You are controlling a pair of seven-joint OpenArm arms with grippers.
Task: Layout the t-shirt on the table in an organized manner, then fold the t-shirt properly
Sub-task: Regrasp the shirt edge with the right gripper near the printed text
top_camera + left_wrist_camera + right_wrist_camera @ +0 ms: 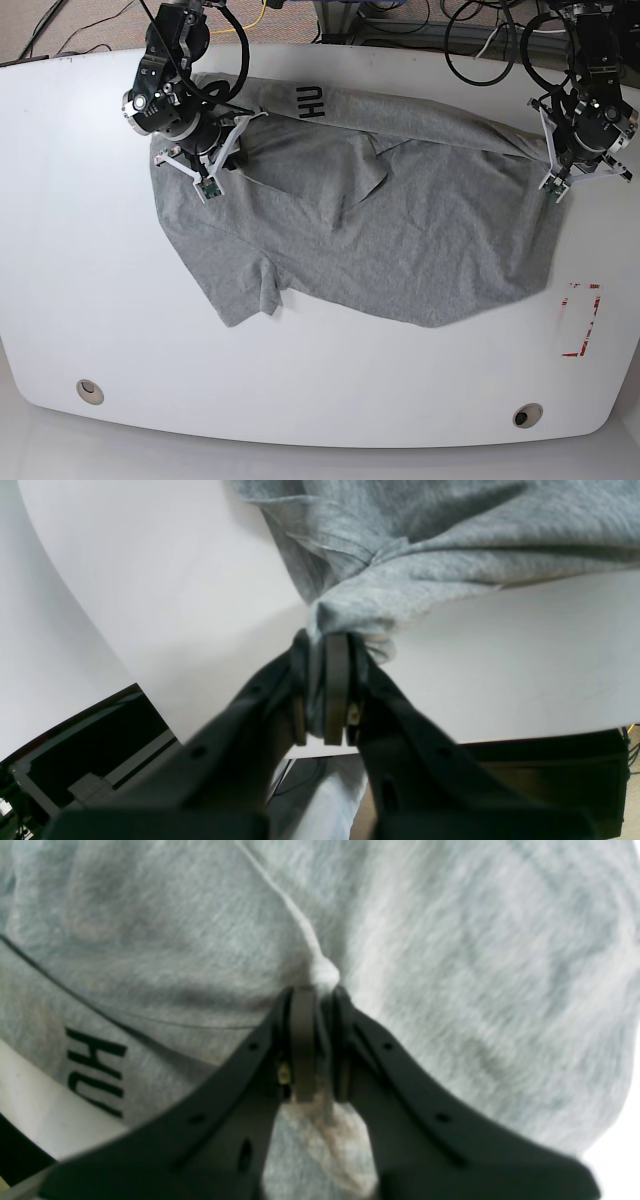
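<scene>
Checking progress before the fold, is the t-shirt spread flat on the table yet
Not flat. The t-shirt lies spread but wrinkled, its top edge folded over, both grippers pinching it.

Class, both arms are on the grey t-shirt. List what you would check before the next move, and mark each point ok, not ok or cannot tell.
1. Left tool shut on the t-shirt: ok.
2. Right tool shut on cloth: ok.
3. T-shirt lies flat: not ok, folds run across the middle.
4. Lettering side up: not ok, only an edge folded over shows it.
5. Shirt fully on the table: ok.
6. Which part each tool holds: cannot tell.
</scene>
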